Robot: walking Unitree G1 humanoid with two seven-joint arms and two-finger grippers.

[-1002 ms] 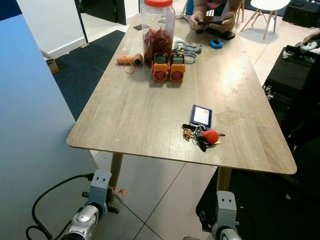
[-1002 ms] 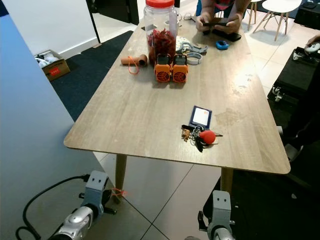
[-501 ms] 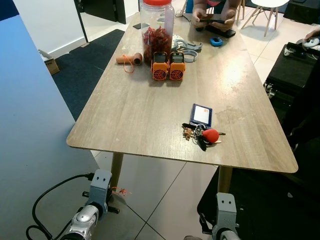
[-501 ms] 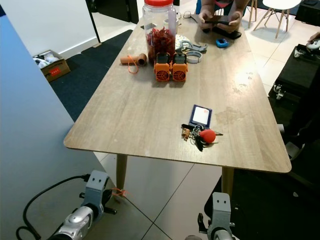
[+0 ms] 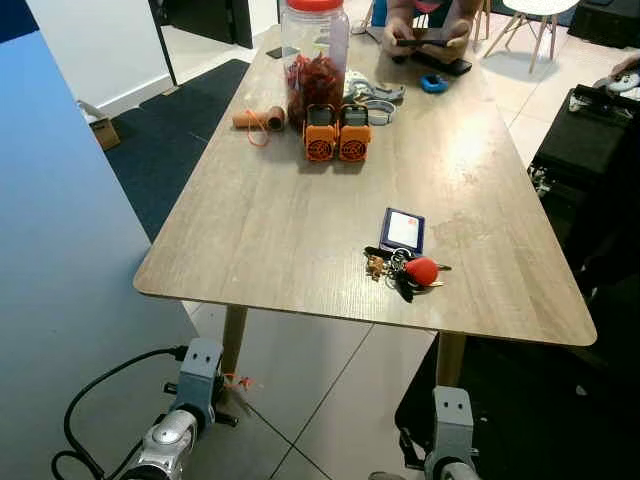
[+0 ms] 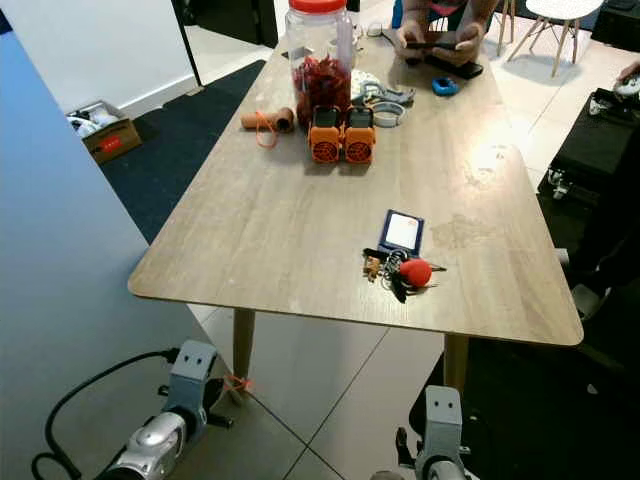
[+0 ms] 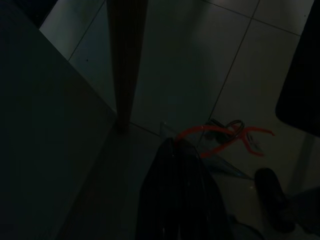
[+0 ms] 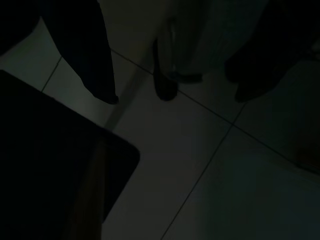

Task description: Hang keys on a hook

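Observation:
A bunch of keys (image 5: pixel 405 270) with a round red fob lies on the wooden table (image 5: pixel 270 220), near its front right edge. A dark blue card holder (image 5: pixel 402 230) touches the bunch on its far side. Both silver arms hang low below the table's front edge, the left arm (image 5: pixel 187 405) at the left and the right arm (image 5: pixel 451 430) under the keys' side. In the dark left wrist view my left gripper (image 7: pixel 176 150) points at the tiled floor with its fingers together, beside a table leg (image 7: pixel 125 60). My right gripper (image 8: pixel 175 75) stands open over dark floor tiles.
Farther along the table stand a clear jar (image 5: pixel 315 55) with a red lid, two orange devices (image 5: pixel 336 134) and a small roll (image 5: pixel 260 120). A person's hands (image 5: pixel 425 30) hold something at the far end. A blue-grey wall (image 5: pixel 60 260) is close on my left, black equipment (image 5: pixel 590 150) on my right.
The camera has not noticeably shifted. The keys and the other things on the table lie where they were, and both arms still hang low.

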